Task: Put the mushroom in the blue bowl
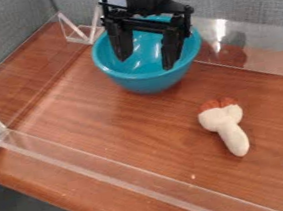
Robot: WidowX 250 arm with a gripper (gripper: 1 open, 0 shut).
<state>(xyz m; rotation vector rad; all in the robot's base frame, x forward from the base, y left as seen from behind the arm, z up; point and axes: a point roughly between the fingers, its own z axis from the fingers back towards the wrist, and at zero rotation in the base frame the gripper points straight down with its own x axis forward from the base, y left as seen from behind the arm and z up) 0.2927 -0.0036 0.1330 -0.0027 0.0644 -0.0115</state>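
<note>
The blue bowl [149,64] sits on the wooden table toward the back, round and glossy teal. My gripper [148,52] hangs straight down over it, its two black fingers [123,44] spread wide apart, open with nothing between them. The fingertips reach into or just above the bowl's mouth. The mushroom [226,126] lies on its side on the table at the front right, cream stem pointing toward the camera, orange-brown cap end toward the back. It is well apart from the gripper and the bowl.
Clear acrylic walls [59,166] ring the wooden table top [92,115] on all sides. A grey fabric backdrop stands behind. The table's front edge runs along the lower left.
</note>
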